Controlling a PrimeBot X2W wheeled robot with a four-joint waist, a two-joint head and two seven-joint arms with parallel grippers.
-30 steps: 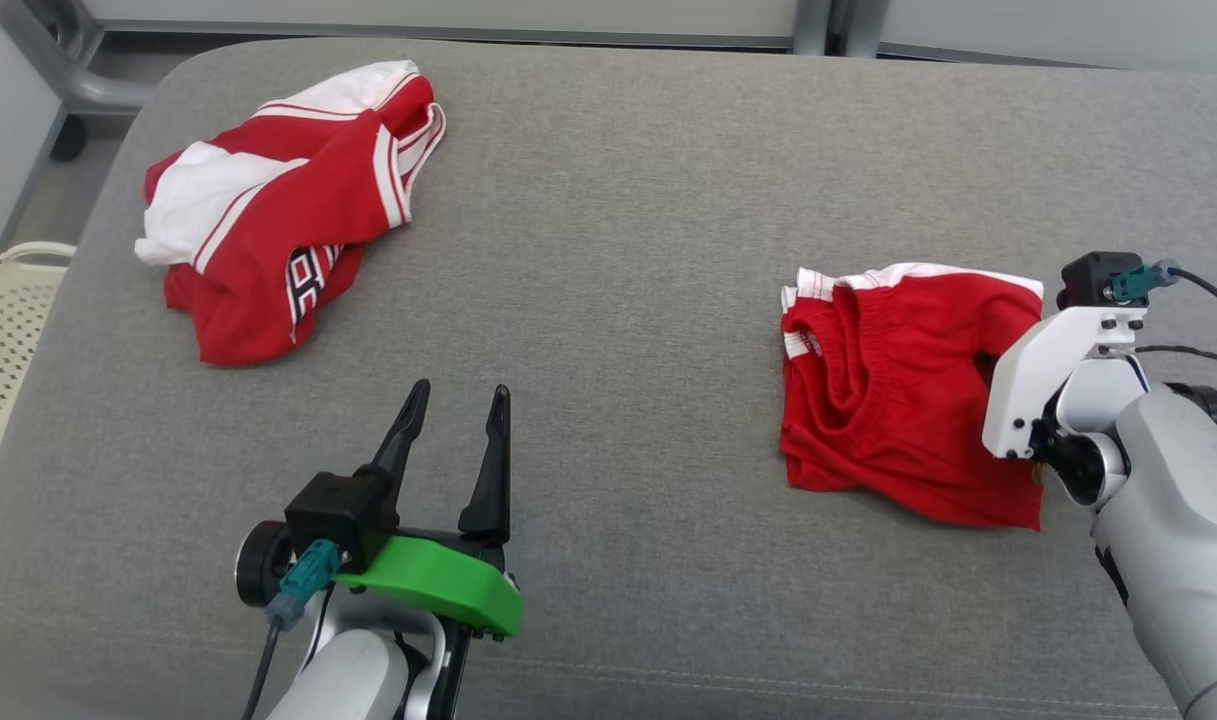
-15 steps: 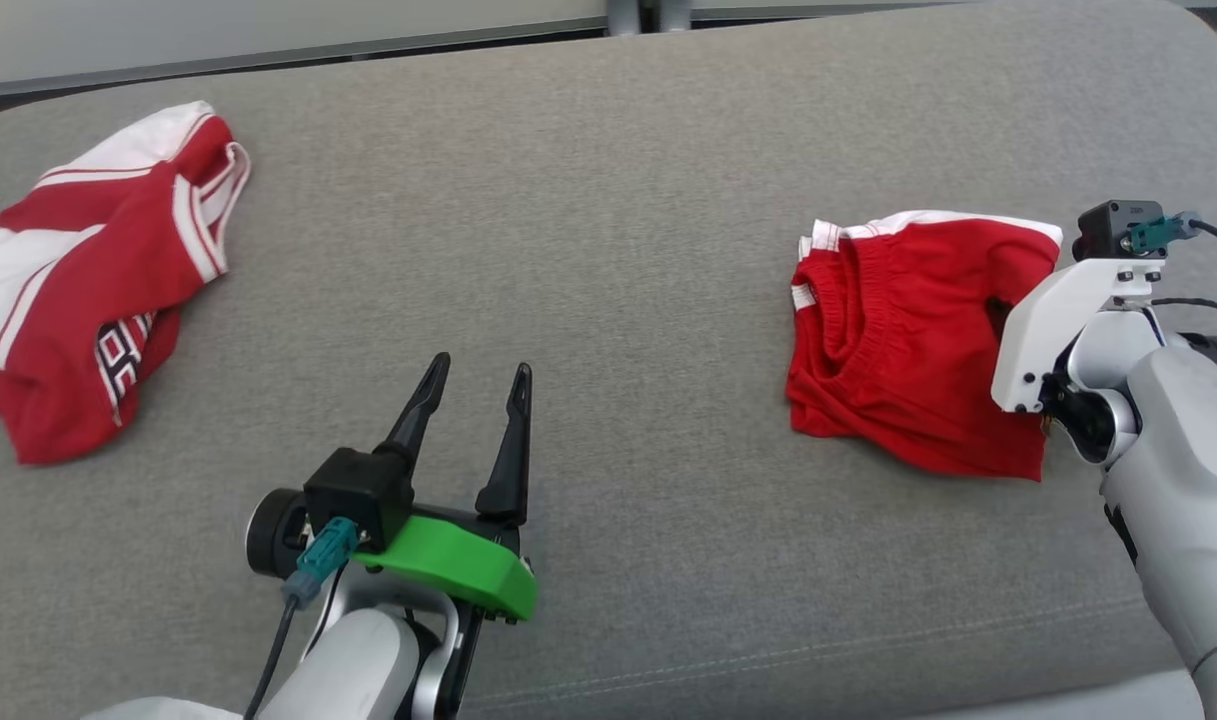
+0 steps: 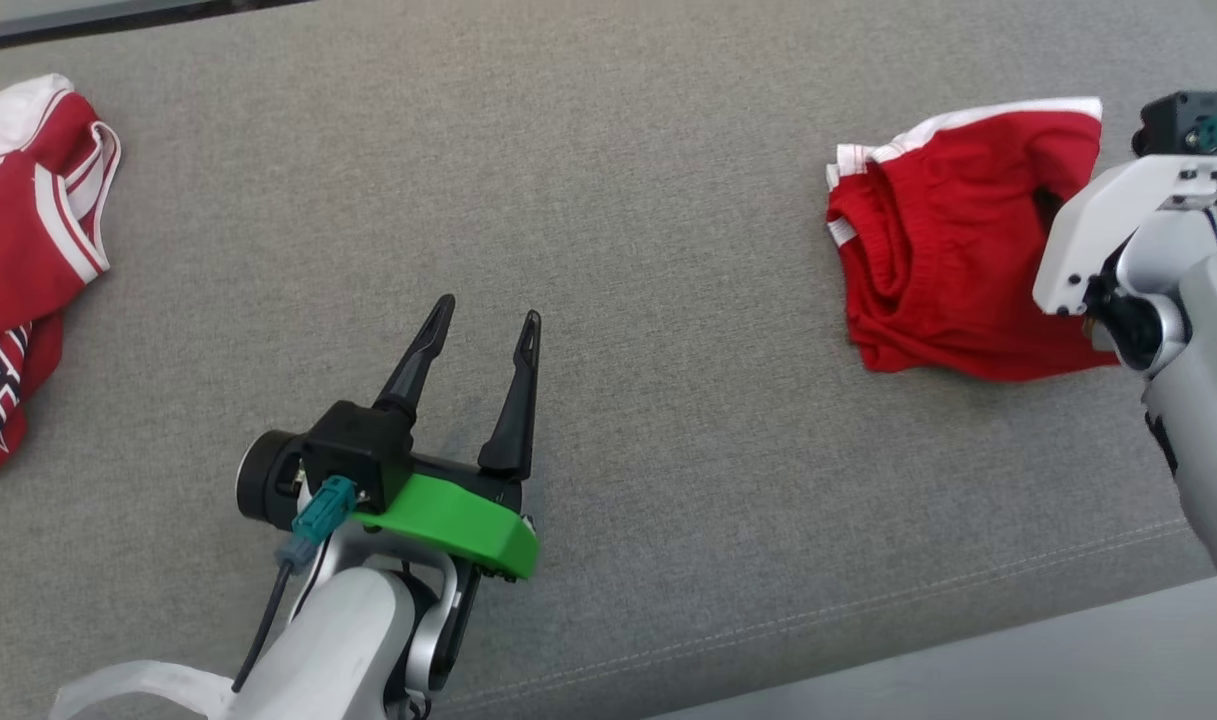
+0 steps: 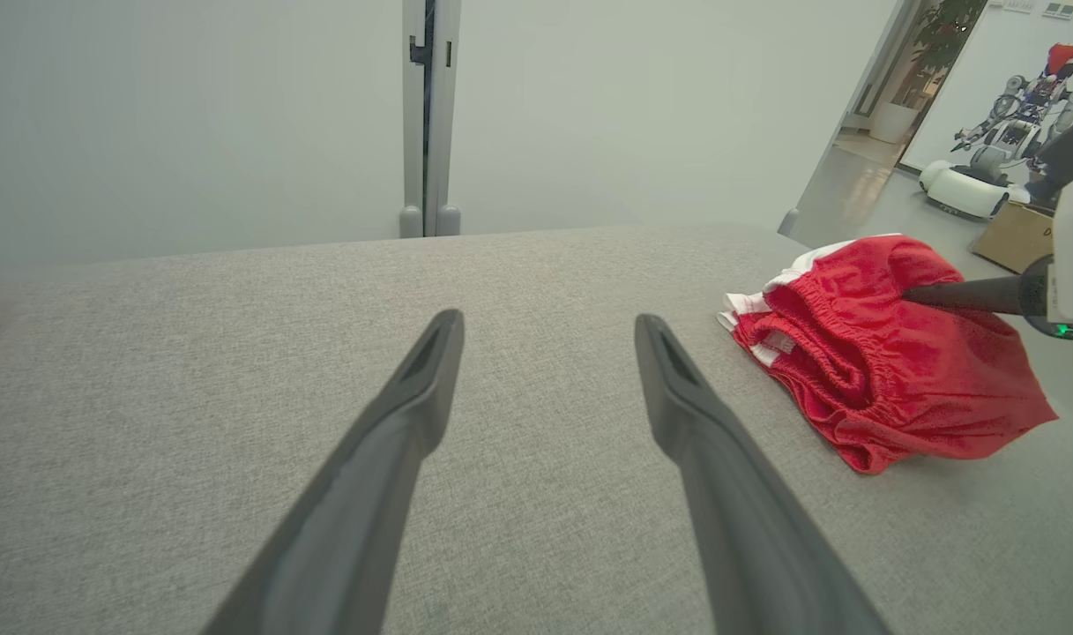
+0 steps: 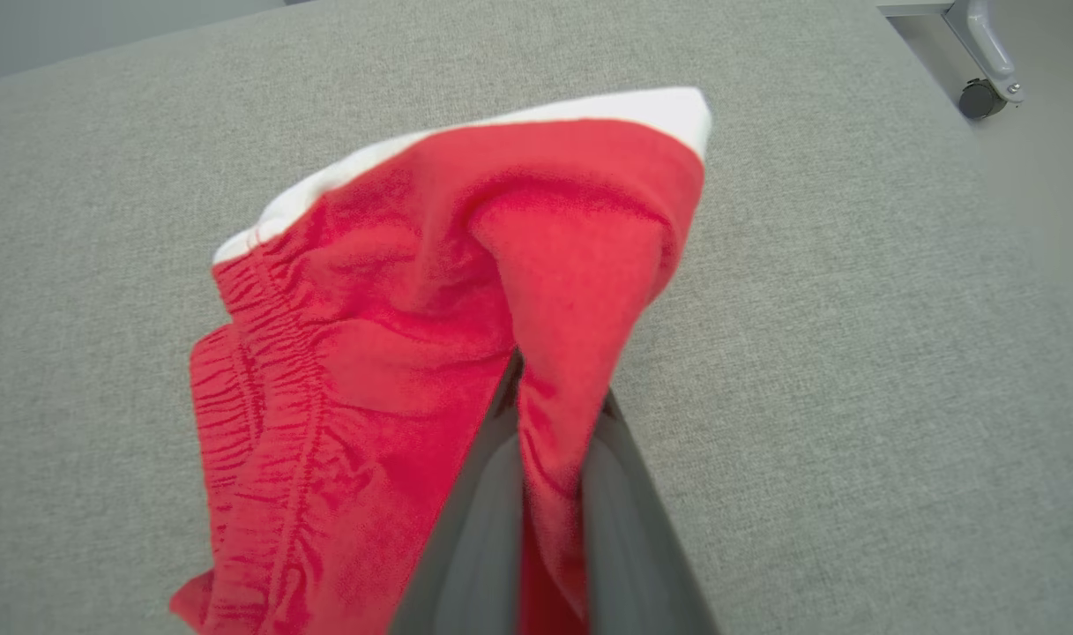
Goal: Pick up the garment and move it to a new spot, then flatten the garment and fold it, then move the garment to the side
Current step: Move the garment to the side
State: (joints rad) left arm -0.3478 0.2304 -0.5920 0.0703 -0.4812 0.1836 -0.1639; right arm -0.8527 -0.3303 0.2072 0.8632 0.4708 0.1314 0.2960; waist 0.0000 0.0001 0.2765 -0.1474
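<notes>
The garment (image 3: pixel 948 260) is a pair of red shorts with white trim, bunched on the grey cushion (image 3: pixel 618 150) at the right. My right gripper (image 5: pixel 558 388) is shut on a fold of its red cloth, which bulges up between the fingers. From the left wrist view the garment (image 4: pixel 889 370) lies at the right with the right gripper's finger (image 4: pixel 959 295) poking into it. My left gripper (image 3: pixel 486 305) stands open over bare cushion near the front, well left of the garment, nothing between its fingers (image 4: pixel 413 414).
A second red and white garment (image 3: pixel 18 250) lies crumpled at the far left edge. The cushion's front edge (image 3: pixel 968 620) runs along the lower right, with pale floor beyond. A wheeled frame leg (image 5: pixel 986 70) stands past the cushion's end.
The head camera has swung right, so the whole picture slid left. The right gripper has carried the garment further right across the cushion, away from the other garment. Both grippers keep their states.
</notes>
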